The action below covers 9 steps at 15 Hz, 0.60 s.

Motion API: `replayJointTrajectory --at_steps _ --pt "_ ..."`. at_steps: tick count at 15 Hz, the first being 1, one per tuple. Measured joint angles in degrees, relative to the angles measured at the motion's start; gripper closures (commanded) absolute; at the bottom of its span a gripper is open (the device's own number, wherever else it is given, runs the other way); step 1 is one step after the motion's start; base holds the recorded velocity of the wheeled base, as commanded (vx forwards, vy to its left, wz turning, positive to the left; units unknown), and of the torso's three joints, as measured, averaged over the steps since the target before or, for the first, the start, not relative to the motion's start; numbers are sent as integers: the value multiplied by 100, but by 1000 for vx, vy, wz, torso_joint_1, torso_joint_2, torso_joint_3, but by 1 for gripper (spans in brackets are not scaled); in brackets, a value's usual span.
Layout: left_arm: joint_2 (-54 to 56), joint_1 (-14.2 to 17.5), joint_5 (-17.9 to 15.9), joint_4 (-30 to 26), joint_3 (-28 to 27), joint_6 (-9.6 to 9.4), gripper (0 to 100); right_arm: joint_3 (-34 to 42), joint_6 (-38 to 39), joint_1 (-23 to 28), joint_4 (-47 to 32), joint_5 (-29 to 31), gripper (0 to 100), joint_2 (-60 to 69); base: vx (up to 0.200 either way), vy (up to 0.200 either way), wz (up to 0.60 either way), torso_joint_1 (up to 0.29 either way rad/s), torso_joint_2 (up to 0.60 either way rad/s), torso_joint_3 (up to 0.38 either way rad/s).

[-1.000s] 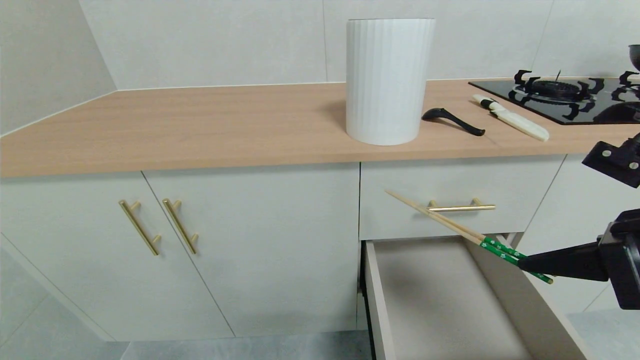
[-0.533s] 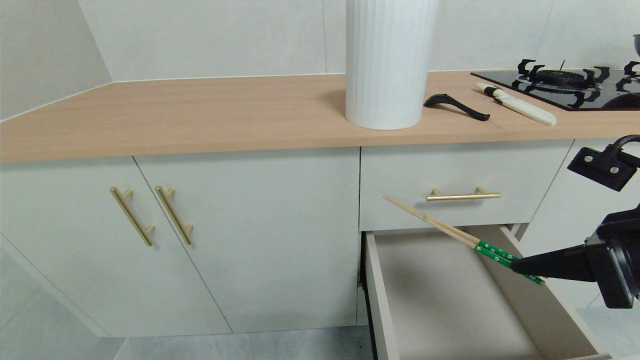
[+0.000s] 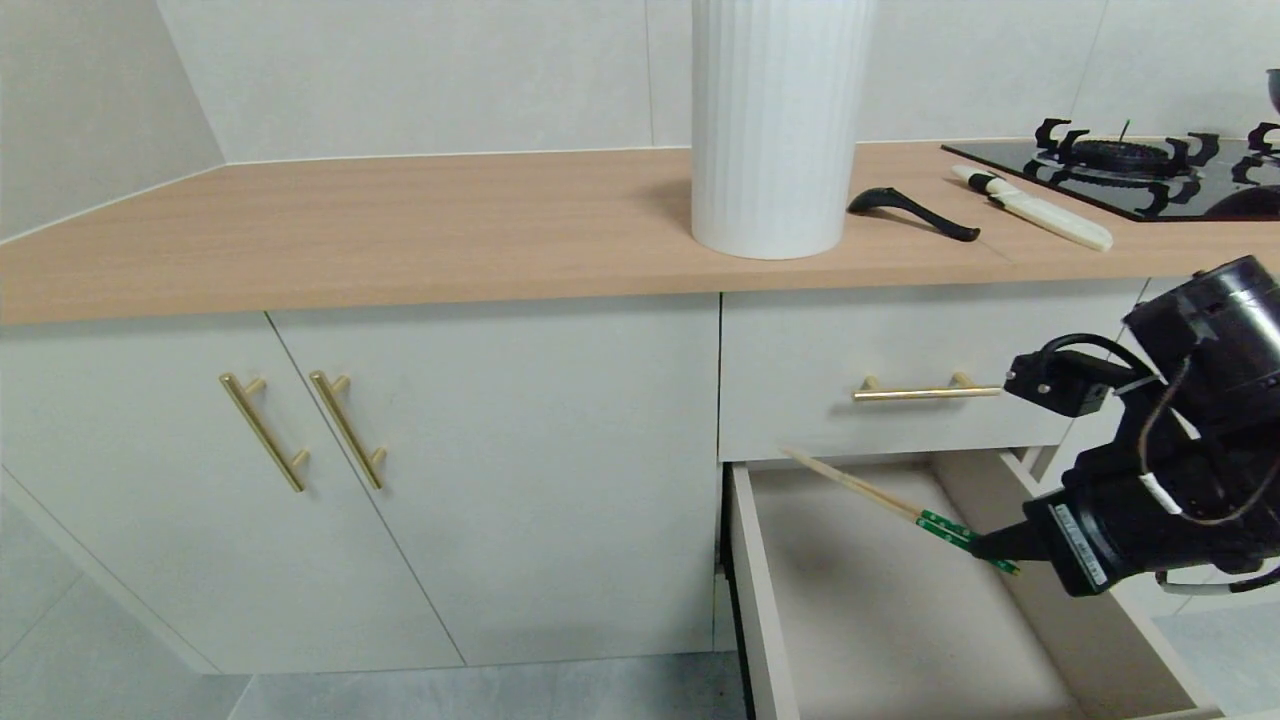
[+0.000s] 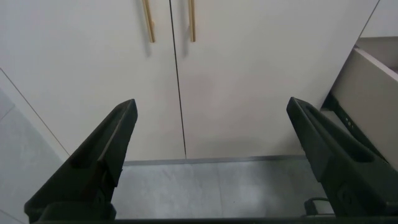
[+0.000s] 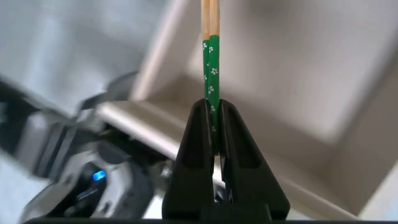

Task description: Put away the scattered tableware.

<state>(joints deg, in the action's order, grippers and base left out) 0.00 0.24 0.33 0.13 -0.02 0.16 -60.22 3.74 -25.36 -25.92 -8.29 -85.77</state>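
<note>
Pinching the chopsticks (image 3: 880, 497) tight in the right tool (image 3: 985, 546), arm dipped low; holding the left tool (image 4: 211, 109) wide open.

Right arm (image 3: 1170, 520): matte black throughout, with a smooth cylindrical joint housing (image 3: 1225, 310), a thin black cable (image 3: 1085, 342) looped to a small angular bracket (image 3: 1060, 383), and a white printed label (image 3: 1082, 545) on the wrist casing. Right hand (image 3: 985, 546): black, tapering to a narrow wedge formed by two flat-sided fingers (image 5: 196, 143). Left hand (image 4: 211, 109): black, with two long fingers (image 4: 106, 149) whose bevelled faces narrow toward the tips.
</note>
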Motion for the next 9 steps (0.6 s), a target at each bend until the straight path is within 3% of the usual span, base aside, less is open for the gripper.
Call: replayJointTrajectory --at_steps 5,9 --pt "0 0 0 -2 2 0 0 -363 488 37 169 380 100 -1265 0 0 0 0 0 0" --pt "0 0 0 0 2 0 0 -438 978 44 1147 827 100 -2164 0 0 0 0 0 0"
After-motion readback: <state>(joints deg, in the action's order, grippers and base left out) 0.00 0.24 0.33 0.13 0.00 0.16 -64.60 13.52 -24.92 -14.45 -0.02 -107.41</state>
